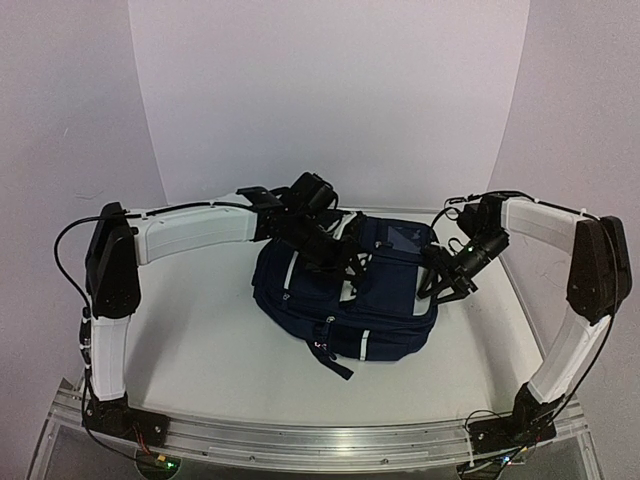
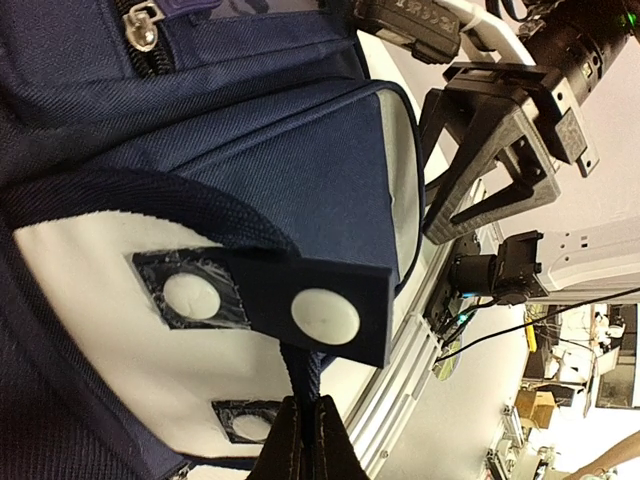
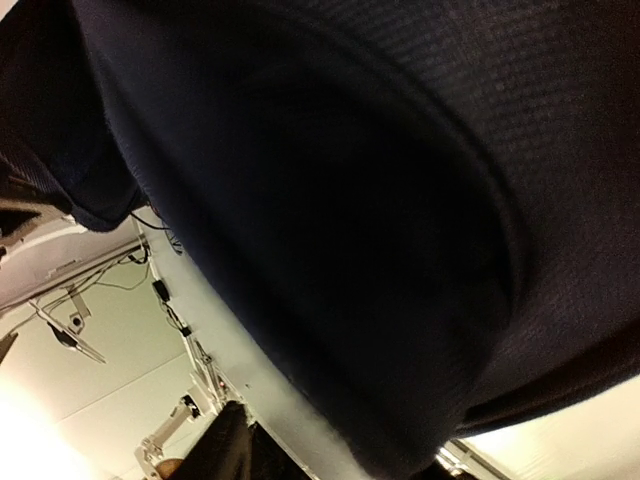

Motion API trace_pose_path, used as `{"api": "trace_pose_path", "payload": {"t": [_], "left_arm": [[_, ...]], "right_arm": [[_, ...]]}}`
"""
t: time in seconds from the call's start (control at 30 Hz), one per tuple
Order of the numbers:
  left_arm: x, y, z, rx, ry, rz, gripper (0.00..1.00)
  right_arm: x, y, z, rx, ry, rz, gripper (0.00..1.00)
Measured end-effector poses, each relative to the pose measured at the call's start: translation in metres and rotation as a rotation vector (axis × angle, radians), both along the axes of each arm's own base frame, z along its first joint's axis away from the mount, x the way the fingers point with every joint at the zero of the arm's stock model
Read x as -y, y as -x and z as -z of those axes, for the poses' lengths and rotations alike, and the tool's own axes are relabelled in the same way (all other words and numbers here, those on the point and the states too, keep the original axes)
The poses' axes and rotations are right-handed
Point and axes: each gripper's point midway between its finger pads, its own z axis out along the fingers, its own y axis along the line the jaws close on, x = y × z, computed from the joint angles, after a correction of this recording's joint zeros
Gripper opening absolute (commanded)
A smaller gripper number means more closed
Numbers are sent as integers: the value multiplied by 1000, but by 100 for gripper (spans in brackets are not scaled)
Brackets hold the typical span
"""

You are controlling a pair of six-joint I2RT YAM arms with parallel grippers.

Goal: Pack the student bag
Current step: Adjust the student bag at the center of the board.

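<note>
The student bag (image 1: 345,300), a dark navy backpack with pale zip lines, lies in the middle of the table. My left gripper (image 1: 338,262) is over its top and is shut on a narrow navy strap (image 2: 300,375) that hangs from a navy flap (image 2: 320,305) with a white round fastener. The white lining (image 2: 90,300) under the flap carries matching white dots. My right gripper (image 1: 446,275) is at the bag's right side with its jaws apart. It also shows in the left wrist view (image 2: 490,160). Navy fabric (image 3: 350,200) fills the right wrist view, with one fingertip (image 3: 225,450) at the bottom.
The white table (image 1: 200,350) has a raised metal rail (image 1: 320,440) along its near edge. White walls close in the back and sides. A metal zip pull (image 2: 140,30) lies on the bag near the flap.
</note>
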Motion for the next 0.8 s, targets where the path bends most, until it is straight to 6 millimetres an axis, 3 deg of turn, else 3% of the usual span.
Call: {"api": "trace_pose_path", "payload": {"t": [0.3, 0.33, 0.47, 0.5, 0.6, 0.8], "left_arm": [[18, -6, 23, -55, -11, 22, 0], [20, -6, 26, -62, -12, 24, 3], [25, -7, 28, -84, -22, 30, 41], [26, -7, 26, -87, -24, 34, 46], [31, -2, 18, -88, -22, 41, 57], [29, 1, 11, -51, -64, 35, 69]], "right_arm": [[-9, 1, 7, -5, 22, -6, 32], [-9, 1, 8, -8, 27, -6, 33], [-9, 0, 10, -9, 35, -4, 38], [-9, 0, 10, -10, 35, -3, 40], [-10, 0, 10, -6, 35, -2, 51], [-12, -1, 3, 48, 40, -12, 69]]}}
